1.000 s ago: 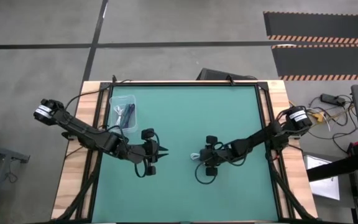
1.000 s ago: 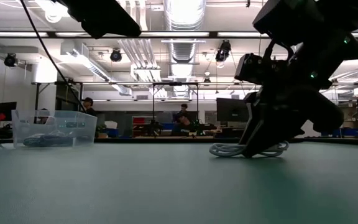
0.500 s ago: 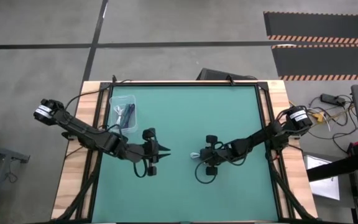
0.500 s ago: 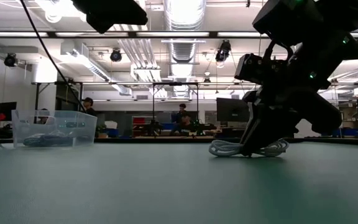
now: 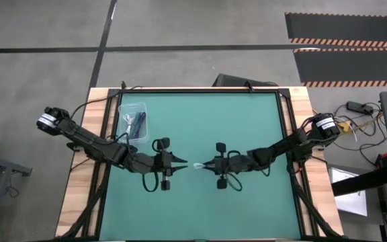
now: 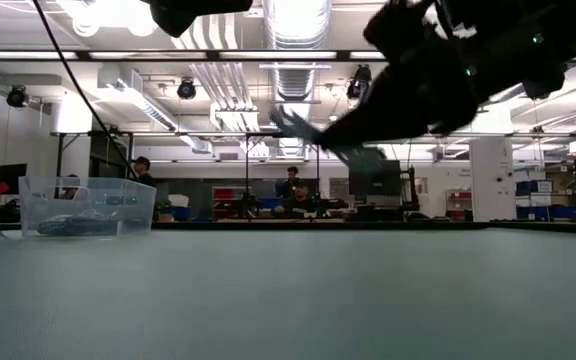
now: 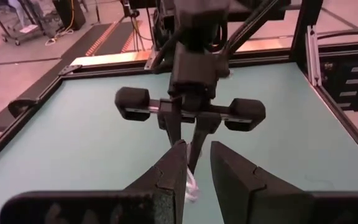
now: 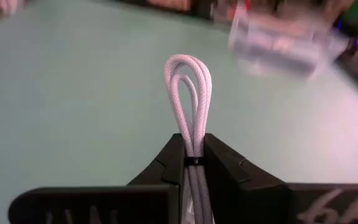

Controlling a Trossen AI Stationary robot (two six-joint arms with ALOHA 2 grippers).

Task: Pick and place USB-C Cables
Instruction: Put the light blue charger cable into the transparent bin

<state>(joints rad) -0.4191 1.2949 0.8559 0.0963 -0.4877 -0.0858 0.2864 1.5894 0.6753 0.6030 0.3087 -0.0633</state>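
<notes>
White USB-C cable (image 8: 189,93) pinched in right gripper (image 5: 205,165), held above green table (image 5: 247,114) at centre of overhead frame. Left gripper (image 5: 178,161) faces it just beside, fingers narrowly parted, empty. Clear bin (image 5: 133,122) upper left holds other cables.

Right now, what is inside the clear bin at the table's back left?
The clear bin holds dark and pale cable bundles; through its wall in the low view only a dark heap shows. How many lie there cannot be told, since they overlap.
</notes>
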